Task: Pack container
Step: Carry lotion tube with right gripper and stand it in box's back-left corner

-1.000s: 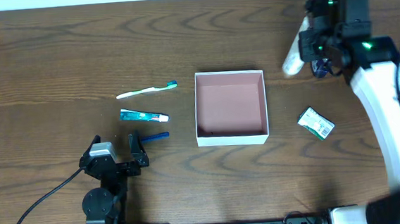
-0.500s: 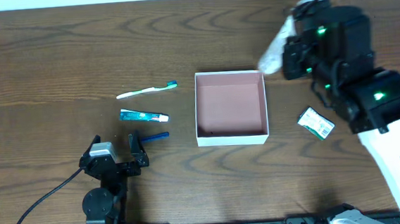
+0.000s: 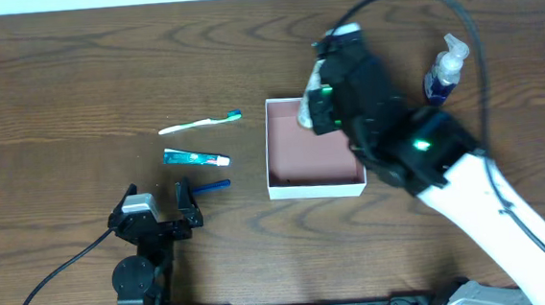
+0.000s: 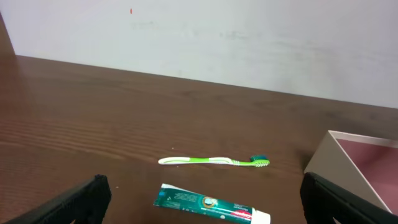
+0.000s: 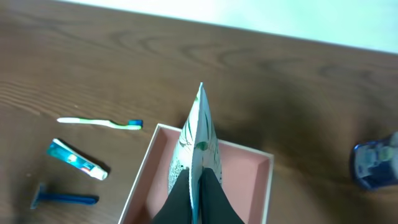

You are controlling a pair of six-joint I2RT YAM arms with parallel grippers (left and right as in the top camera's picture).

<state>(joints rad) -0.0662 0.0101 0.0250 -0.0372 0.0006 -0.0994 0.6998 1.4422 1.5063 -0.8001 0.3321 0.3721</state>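
One move: lower the flat white green-printed tube [image 5: 198, 134], clamped in the right jaws, inside the shallow white-walled pink box [image 3: 316, 189] before releasing, leaving left jaws spread.

The right pincer [image 3: 315, 99] holds a white tube [image 3: 304, 117] above the container's [image 3: 317, 190] far edge. Left of it lie a toothbrush [image 3: 200, 124], toothpaste [image 3: 196, 158] and a blue razor [image 3: 213, 186]. A pump bottle [image 3: 443, 67] stands to the right.
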